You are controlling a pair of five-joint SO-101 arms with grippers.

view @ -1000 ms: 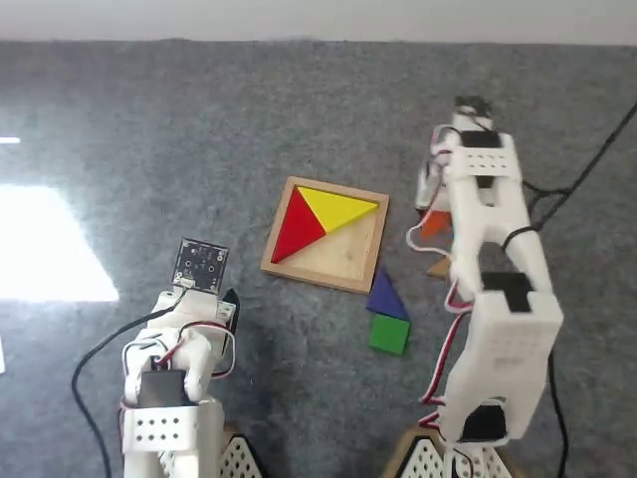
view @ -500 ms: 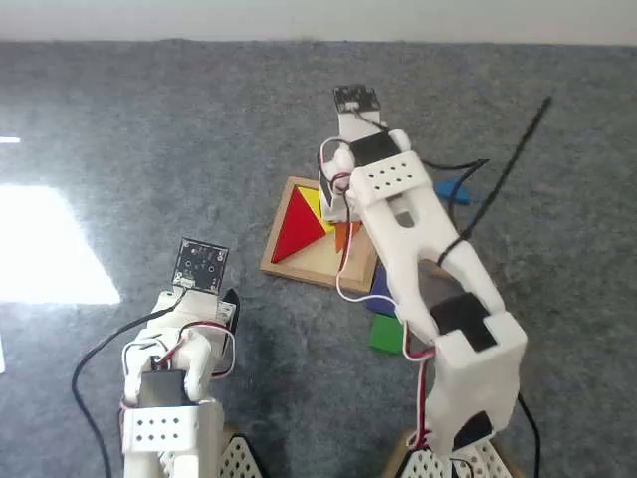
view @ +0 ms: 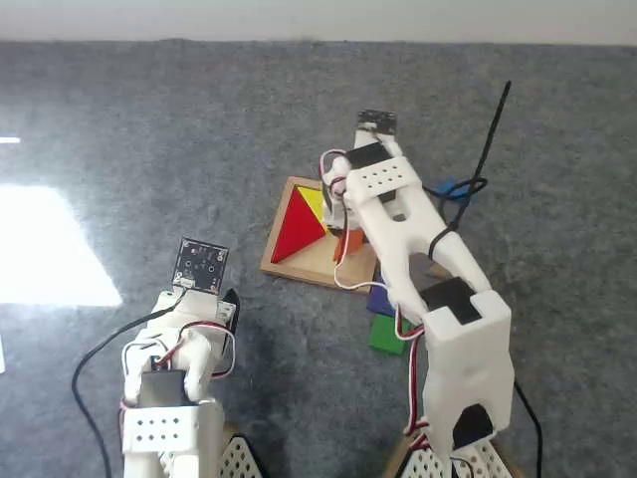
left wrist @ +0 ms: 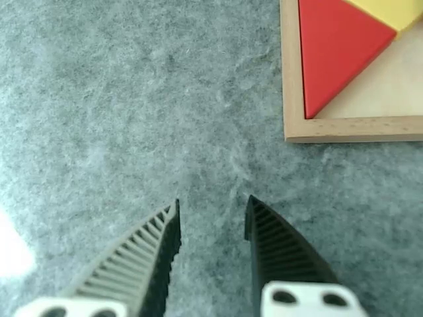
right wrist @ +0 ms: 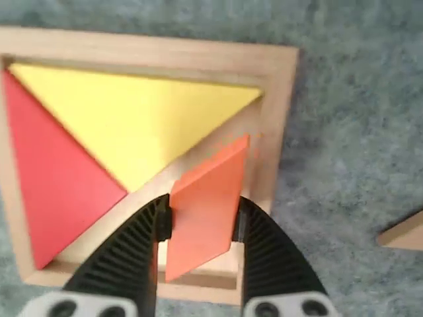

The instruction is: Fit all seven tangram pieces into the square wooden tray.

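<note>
Tray: the square wooden tray (view: 299, 273) lies mid-bench (view: 149, 110).
Done: a red triangle (view: 297, 227) and a yellow triangle (right wrist: 139, 112) lie flat inside, at 9 and 12 o'clock; two of seven.
In hand: the right tool (right wrist: 201, 206) pinches an orange piece (right wrist: 206, 191) over the bare 4 o'clock part; seemingly not seated.
To place: a green square (view: 388, 337) and a dark blue triangle (view: 376, 298) at the tray's 5 o'clock, a blue piece (view: 448, 187) at 2 o'clock, and a tan piece (right wrist: 402, 232) nearby.
Left tool (left wrist: 211, 206): jaws apart, empty, at 8 o'clock.
</note>
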